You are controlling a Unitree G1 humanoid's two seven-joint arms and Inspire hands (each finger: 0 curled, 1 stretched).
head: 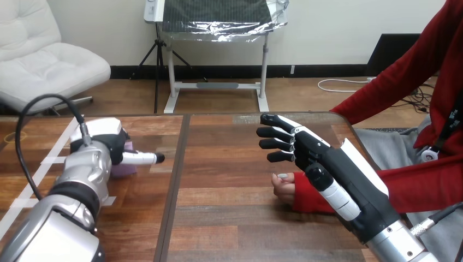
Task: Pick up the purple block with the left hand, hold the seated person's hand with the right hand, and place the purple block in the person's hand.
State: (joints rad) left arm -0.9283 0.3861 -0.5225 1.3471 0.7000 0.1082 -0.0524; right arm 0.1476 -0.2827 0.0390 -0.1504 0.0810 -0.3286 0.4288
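A: How should the pick be done well?
B: I'd judge: close squarely on it, then lift straight off the desk (229,218).
A: The right robot hand (314,155)?
B: Right of centre, spread flat, holding nothing.
A: The left robot hand (104,147)?
B: Centre left; whether it grips, I cannot tell.
A: The person's hand (284,186)?
B: A loose fist on the desk, near the right robot hand, unclasped.
A: The purple block (125,168)?
B: On the desk, touching the left robot hand.
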